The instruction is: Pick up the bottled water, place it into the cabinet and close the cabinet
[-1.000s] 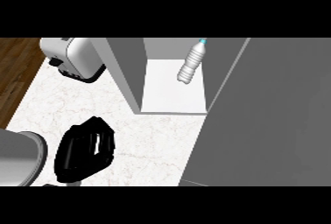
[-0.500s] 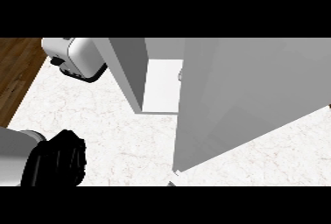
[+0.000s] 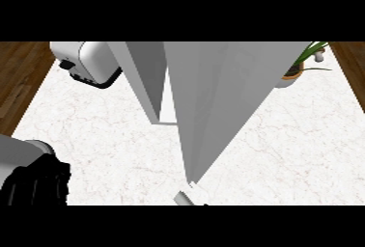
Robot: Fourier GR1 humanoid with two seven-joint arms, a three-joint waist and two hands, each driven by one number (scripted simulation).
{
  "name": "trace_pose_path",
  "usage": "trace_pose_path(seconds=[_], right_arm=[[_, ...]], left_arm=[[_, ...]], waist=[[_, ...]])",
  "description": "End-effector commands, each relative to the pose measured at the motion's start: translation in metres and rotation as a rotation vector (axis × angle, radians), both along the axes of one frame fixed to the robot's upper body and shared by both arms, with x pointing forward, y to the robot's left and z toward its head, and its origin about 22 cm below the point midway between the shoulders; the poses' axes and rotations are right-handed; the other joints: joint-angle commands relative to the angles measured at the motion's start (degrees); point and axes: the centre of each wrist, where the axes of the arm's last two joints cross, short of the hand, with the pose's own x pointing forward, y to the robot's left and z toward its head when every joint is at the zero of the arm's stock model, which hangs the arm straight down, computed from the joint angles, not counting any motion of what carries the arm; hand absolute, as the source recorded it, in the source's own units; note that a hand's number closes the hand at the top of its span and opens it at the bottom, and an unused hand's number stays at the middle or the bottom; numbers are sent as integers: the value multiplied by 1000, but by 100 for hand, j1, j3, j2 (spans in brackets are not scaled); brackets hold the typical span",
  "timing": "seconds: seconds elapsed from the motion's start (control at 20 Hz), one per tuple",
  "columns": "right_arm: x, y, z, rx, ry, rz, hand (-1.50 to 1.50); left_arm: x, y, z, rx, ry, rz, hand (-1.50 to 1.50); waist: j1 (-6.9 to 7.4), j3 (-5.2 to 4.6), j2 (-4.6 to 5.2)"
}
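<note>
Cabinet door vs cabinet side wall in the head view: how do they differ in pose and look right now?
The cabinet door is swung only part of the way across the opening, angled to the cabinet side wall, with a wide gap left between them. The door shows a much larger face, reaching far down the marble counter; the side wall shows a shorter strip. The door looks lighter, the side wall more shaded. Both are plain grey panels.

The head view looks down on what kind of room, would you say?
Most likely a kitchen: a white marble-patterned counter edged by wood flooring, a grey cabinet with its door still about half open, a rounded white appliance and a potted plant at the back.
</note>
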Motion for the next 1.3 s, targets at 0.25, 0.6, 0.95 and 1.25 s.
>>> trace_pose_path(seconds=[0.25, 0.6, 0.95, 1.25], right_arm=[[103, 49, 22, 130, 152, -96, 150], [185, 54, -7, 119, 270, -62, 150], [255, 11, 5, 98, 279, -97, 150], [260, -3, -29, 63, 266, -99, 150]], left_arm=[[-6, 36, 18, 9, -12, -16, 150], [-13, 34, 9, -5, 4, -17, 150], [-19, 48, 12, 21, -20, -8, 150], [-21, 55, 12, 28, -11, -49, 150]], waist=[[28, 19, 44], [-16, 23, 44], [-19, 21, 59], [-3, 19, 71]])
